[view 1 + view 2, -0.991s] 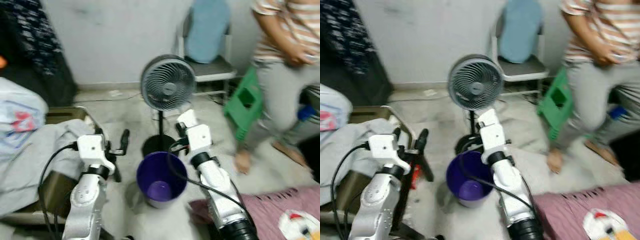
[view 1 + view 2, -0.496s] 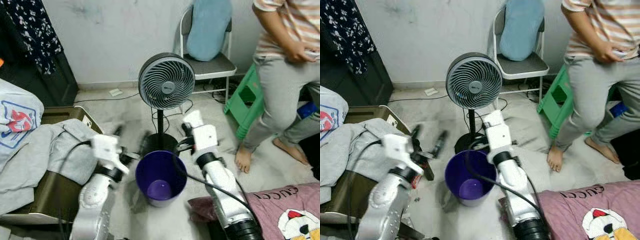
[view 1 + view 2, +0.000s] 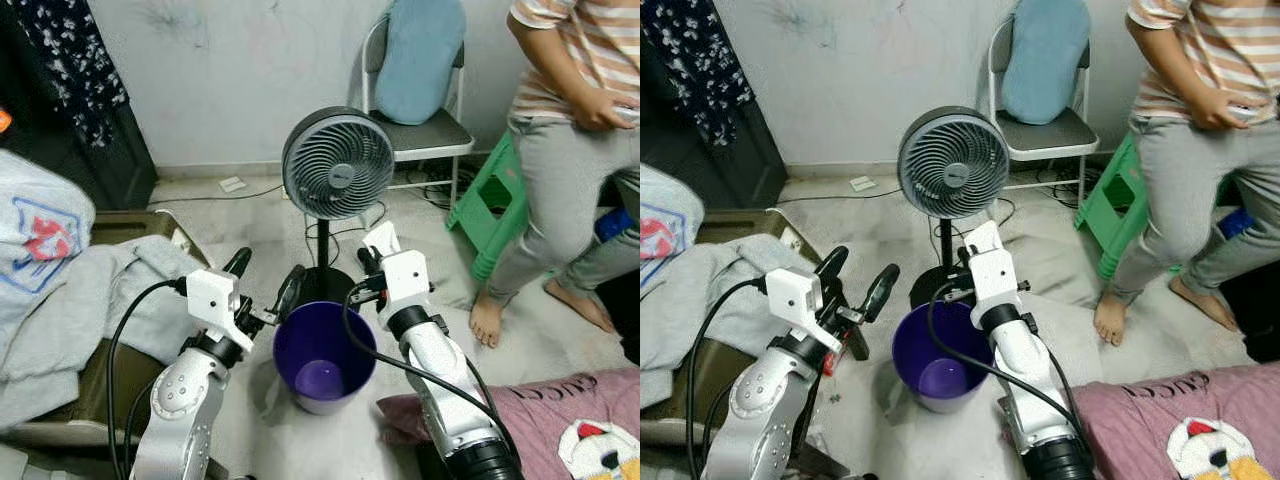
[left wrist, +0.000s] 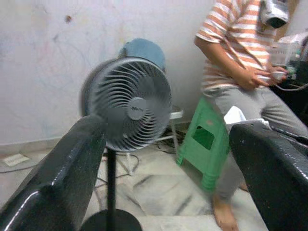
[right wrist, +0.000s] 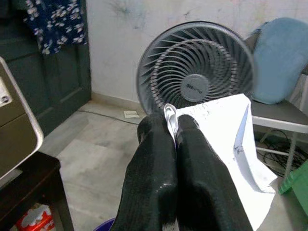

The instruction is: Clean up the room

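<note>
- The right gripper [image 5: 171,126] is raised above the far rim of the purple bucket [image 3: 322,355], and its two black fingers are clenched on a white sheet of paper [image 5: 226,139].
- The paper hangs from the fingertips, in front of the grey pedestal fan [image 3: 336,163].
- The left gripper [image 3: 855,275] is at the left side of the bucket, high above its rim. Its fingers [image 4: 57,183] are spread wide apart and they hold nothing.
- The bucket stands upright on the pale floor [image 3: 250,220], just in front of the round black base of the fan.
- Grey clothes [image 3: 90,300] lie in a heap on a dark box at the left.
- Behind the fan is a folding chair [image 3: 1040,125] with a blue cushion [image 3: 1043,55] against its back.
- At the right a person [image 3: 575,140] in a striped shirt stands beside a green plastic stool [image 3: 487,205].
- A pink pillow [image 3: 1160,420] lies on the floor at the near right.
</note>
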Controlling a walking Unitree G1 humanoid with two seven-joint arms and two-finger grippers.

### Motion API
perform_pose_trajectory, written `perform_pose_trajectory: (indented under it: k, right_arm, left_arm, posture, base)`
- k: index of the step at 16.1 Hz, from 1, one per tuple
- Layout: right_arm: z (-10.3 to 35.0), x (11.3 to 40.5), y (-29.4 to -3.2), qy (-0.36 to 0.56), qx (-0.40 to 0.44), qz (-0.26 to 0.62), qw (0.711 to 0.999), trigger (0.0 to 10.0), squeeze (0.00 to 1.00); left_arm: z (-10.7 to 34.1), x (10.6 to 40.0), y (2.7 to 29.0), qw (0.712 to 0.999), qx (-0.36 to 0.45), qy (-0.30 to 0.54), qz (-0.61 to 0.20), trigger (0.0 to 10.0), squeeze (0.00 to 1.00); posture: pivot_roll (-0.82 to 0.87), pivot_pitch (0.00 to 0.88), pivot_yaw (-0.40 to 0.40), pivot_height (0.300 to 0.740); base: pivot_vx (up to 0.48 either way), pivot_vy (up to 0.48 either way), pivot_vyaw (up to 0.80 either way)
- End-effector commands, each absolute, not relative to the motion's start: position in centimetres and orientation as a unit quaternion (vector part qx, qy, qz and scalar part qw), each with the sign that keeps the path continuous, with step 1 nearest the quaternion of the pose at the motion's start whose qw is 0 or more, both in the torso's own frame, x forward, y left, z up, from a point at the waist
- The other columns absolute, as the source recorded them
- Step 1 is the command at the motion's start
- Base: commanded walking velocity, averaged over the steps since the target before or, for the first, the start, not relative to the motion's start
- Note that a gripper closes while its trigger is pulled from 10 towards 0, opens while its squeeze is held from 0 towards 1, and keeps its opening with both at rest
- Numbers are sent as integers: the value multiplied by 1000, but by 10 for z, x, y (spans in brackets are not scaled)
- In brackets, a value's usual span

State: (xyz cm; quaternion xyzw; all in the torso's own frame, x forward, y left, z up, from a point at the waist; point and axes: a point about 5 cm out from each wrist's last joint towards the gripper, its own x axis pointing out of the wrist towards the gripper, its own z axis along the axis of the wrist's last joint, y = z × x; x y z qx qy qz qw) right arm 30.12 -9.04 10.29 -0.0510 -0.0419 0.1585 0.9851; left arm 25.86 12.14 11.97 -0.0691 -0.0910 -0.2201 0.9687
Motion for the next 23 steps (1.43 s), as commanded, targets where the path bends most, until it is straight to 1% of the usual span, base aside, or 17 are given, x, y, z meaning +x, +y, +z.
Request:
perform_pose_trajectory:
  k: [1,2,5,6,8,9,10,11,12,13,17,20,23]
  right_arm:
    - [102,302,-87,-37,-51,167,984,10000,0]
    - [102,302,-86,-37,-50,168,984,10000,0]
    - [102,302,-87,-35,-45,167,984,10000,0]
    - [102,303,-87,-35,-46,166,984,10000,0]
    - [103,303,-88,-36,-46,165,985,10000,0]
    - [102,303,-89,-36,-47,164,985,10000,0]
    - [102,303,-90,-36,-47,163,985,10000,0]
    - [101,302,-90,-34,-48,163,985,10000,0]
    - [101,302,-90,-35,-48,164,985,10000,0]
    - [101,302,-89,-35,-47,164,985,10000,0]
    - [102,303,-91,-35,-48,164,985,10000,0]
    - [100,302,-91,-33,-54,165,984,10000,0]
    - [101,301,-87,-35,-57,169,983,10000,0]
  left_arm:
    - [123,259,126,971,-56,-101,-210,10000,0]
    - [124,261,129,974,-43,-105,-197,10000,0]
    - [125,264,135,980,-5,-112,-165,10000,0]
    - [121,265,141,984,24,-110,-140,10000,0]
    - [118,263,147,984,57,-109,-130,10000,0]
    - [115,264,154,986,80,-101,-106,10000,0]
    - [113,264,161,984,121,-100,-89,10000,0]
    - [110,265,163,976,171,-104,-91,10000,0]
    - [108,265,164,978,158,-97,-93,10000,0]
    - [106,264,161,980,129,-87,-122,10000,0]
    - [102,259,160,979,97,-90,-152,10000,0]
    - [103,259,160,979,89,-94,-155,10000,0]
    - [106,259,156,978,82,-102,-160,10000,0]
  posture:
    - [-26,62,-25,740]
    - [-26,59,-26,740]
    - [-26,57,-26,740]
    - [-25,55,-26,740]
    - [-24,54,-26,740]
    - [-24,54,-26,740]
    - [-22,55,-25,740]
    - [-22,55,-25,740]
    - [-23,55,-28,740]
    - [-23,55,-28,740]
    - [-23,53,-29,740]
    - [-24,59,-26,740]
    - [-22,62,-27,740]
  base:
    - [0,0,800]
    - [0,0,525]
    - [0,0,0]
    - [0,0,0]
    - [0,0,0]
    - [0,0,0]
    - [0,0,0]
    - [0,0,0]
    - [0,0,0]
    - [0,0,0]
    - [0,0,0]
    - [0,0,0]
    - [0,0,704]
